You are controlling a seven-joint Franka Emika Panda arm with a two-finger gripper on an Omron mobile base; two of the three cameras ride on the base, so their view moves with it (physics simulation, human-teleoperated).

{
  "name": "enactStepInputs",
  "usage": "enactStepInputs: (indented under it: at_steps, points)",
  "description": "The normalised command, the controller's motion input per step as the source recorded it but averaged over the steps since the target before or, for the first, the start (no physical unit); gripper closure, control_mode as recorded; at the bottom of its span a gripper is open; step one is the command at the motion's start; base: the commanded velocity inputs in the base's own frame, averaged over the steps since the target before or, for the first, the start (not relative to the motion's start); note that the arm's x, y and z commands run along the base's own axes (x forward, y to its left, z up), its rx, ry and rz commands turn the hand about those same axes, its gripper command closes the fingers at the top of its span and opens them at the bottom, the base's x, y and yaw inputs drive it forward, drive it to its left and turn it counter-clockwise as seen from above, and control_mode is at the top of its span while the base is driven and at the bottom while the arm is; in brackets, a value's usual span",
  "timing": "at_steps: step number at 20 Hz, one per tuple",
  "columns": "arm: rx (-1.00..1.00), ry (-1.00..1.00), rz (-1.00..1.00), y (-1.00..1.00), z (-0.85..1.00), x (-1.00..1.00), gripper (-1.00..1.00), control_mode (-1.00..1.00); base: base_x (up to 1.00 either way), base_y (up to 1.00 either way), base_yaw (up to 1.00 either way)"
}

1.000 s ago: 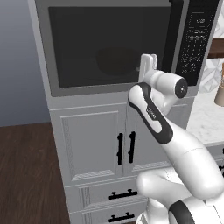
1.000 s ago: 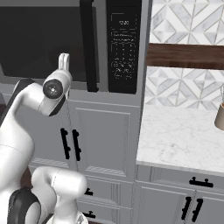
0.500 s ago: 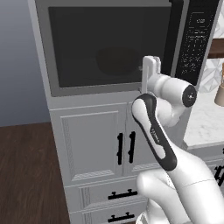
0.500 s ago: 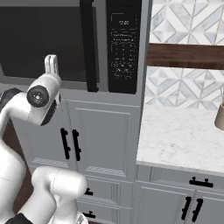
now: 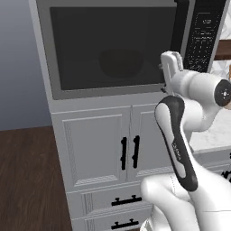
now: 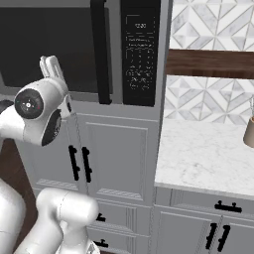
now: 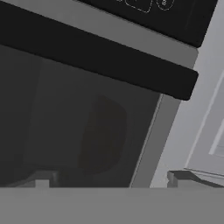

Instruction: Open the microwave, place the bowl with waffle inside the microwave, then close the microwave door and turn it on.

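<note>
The microwave door (image 5: 110, 47) was closed, with its black bar handle (image 6: 99, 49) at the right side, just left of the keypad panel (image 6: 140, 52). Behind the dark glass a round dim shape (image 5: 119, 63) could be seen inside the microwave (image 6: 79, 49); it was probably the bowl with waffle, but the view was too dark to be sure. The gripper (image 5: 170, 72) was in front of the lower right corner of the door with its jaws spread wide, holding nothing.

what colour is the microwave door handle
Black; the microwave door handle shows best in the right base view.
</note>
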Motion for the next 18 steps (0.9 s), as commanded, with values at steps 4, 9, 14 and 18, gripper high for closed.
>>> enactStepInputs:
  at_steps: [4, 9, 14, 18]
  points:
    - [-0.44, 0.00, 0.00, -0.64, 0.06, -0.45, -1.00, -1.00, 0.00, 0.00, 0.00]
    - [-0.51, 0.00, 0.00, -0.44, 0.01, -0.16, -1.00, -1.00, 0.00, 0.00, 0.00]
    - [-0.41, 0.00, 0.00, -0.58, 0.00, -0.06, -1.00, -1.00, 0.00, 0.00, 0.00]
    - [-0.23, 0.00, 0.00, -0.91, 0.00, -0.14, -1.00, -1.00, 0.00, 0.00, 0.00]
